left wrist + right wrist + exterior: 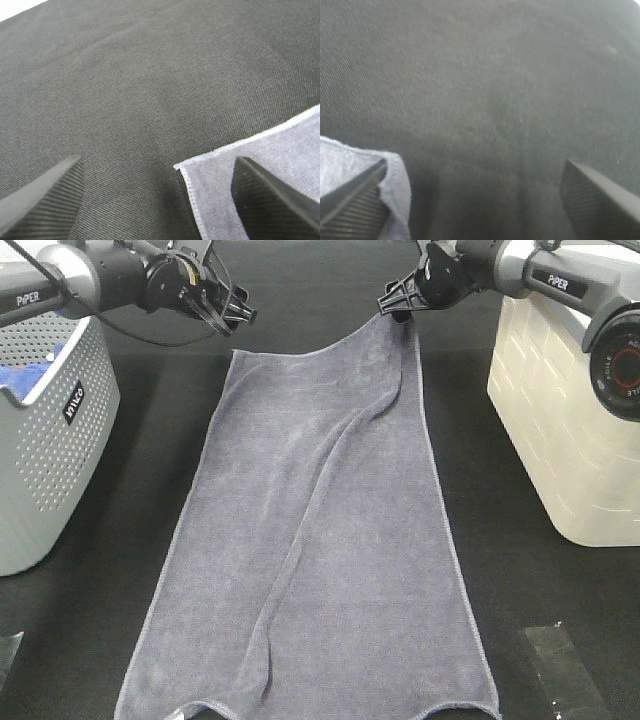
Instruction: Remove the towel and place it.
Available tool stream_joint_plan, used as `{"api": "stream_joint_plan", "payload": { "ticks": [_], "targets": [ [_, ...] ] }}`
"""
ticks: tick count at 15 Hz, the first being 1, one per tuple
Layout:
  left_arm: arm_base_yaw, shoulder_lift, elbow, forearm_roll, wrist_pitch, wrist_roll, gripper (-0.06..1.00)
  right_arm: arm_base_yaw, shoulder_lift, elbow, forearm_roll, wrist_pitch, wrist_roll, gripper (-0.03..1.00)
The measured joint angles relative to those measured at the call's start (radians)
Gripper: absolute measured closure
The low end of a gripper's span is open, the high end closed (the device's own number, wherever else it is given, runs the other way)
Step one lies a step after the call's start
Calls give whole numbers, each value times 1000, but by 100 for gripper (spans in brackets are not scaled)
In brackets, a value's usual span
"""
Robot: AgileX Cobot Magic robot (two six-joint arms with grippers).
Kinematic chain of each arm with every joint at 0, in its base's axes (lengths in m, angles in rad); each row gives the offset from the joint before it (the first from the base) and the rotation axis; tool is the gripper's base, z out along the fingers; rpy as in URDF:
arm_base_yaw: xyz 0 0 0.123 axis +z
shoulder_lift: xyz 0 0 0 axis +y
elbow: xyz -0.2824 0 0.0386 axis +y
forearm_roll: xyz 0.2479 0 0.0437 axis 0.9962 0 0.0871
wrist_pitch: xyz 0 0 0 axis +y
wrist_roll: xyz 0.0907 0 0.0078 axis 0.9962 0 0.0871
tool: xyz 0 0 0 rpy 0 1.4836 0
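Observation:
The grey-blue towel (315, 540) lies spread lengthwise on the black table, with a long crease down its middle. My left gripper (232, 308) hovers open just above the towel's far left corner (240, 175); its fingers (40, 200) stand wide apart with the flat corner below them. My right gripper (400, 302) is open at the far right corner, which is still slightly raised. In the right wrist view that corner (370, 175) drapes against one finger (350, 205), and the other finger (600, 195) is far off. Neither gripper holds anything.
A grey perforated basket (45, 440) with a bright blue cloth (25, 370) inside stands at the left. A white basket (570, 410) stands at the right. Clear tape strips (560, 665) lie near the front right edge of the table.

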Motion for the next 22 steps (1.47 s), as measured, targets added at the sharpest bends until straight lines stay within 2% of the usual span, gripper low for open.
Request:
{"api": "stream_joint_plan", "payload": {
  "ticks": [9, 11, 17, 22],
  "targets": [
    [0, 0, 0, -119, 11, 0, 18, 0, 0, 0, 3, 17, 5, 11],
    [0, 0, 0, -147, 15, 0, 18, 0, 0, 0, 3, 11, 45, 8],
    [0, 0, 0, -154, 15, 0, 18, 0, 0, 0, 0, 24, 89, 7],
    [0, 0, 0, -190, 16, 0, 18, 1, 0, 0, -26, 44, 104, 6]
  ]
}}
